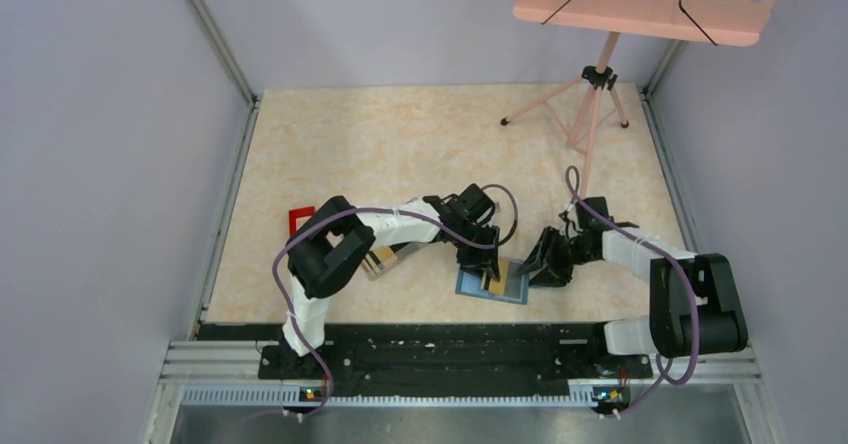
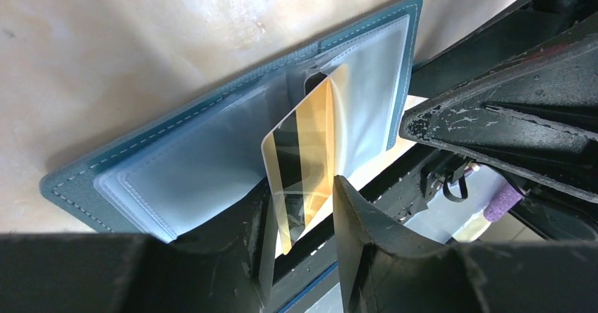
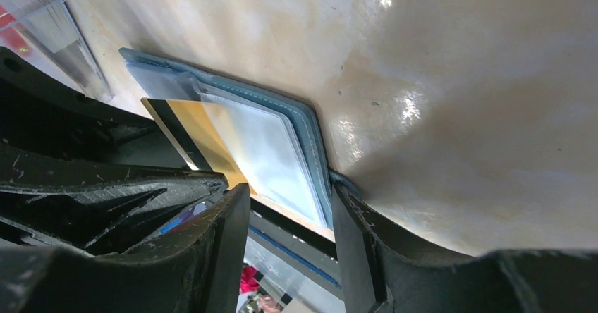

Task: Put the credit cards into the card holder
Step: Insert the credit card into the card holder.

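Note:
The teal-blue card holder (image 1: 503,288) lies open near the table's front edge, with its pale inner pockets facing up. My left gripper (image 1: 484,263) is over it, partly open around a gold card with a dark stripe (image 2: 304,156). The card's far end sits in the mouth of a clear pocket of the holder (image 2: 176,165). My right gripper (image 1: 541,264) is at the holder's right edge with its jaws apart. In the right wrist view one fingertip (image 3: 343,199) touches the strap tab at the edge of the holder (image 3: 310,133). The gold card (image 3: 185,133) shows there too.
A clear plastic box (image 1: 385,260) lies under my left arm and also shows in the right wrist view (image 3: 49,24). A small red object (image 1: 300,218) lies to the left. A pink music stand (image 1: 596,94) stands at the back right.

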Controlling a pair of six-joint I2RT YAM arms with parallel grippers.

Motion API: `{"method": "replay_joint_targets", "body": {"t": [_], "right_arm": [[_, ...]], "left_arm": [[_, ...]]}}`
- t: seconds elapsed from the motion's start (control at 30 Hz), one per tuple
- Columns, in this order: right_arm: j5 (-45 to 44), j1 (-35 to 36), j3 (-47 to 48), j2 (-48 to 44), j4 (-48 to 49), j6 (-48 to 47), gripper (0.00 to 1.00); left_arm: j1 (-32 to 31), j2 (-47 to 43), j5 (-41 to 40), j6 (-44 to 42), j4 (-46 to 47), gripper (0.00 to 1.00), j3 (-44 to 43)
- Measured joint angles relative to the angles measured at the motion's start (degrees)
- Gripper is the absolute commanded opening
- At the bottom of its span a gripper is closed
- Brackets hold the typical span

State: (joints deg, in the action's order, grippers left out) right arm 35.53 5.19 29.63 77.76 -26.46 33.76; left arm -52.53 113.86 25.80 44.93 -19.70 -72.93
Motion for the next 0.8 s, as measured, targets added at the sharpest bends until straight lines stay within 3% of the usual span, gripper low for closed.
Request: {"method": "replay_joint_targets", "body": {"t": [0.4,0.8], "right_arm": [[1.3,0.0,0.0,1.1,1.2,0.4,0.45],[2.5,0.0,-0.1,2.2,2.0,0.4,0.44]], "left_arm": [[-0.5,1.0,-5.4,-4.5,-12.3,0.44,-6.1],[-1.0,3.7,-2.7,-4.8,-13.7,0.35,-8.9]]}}
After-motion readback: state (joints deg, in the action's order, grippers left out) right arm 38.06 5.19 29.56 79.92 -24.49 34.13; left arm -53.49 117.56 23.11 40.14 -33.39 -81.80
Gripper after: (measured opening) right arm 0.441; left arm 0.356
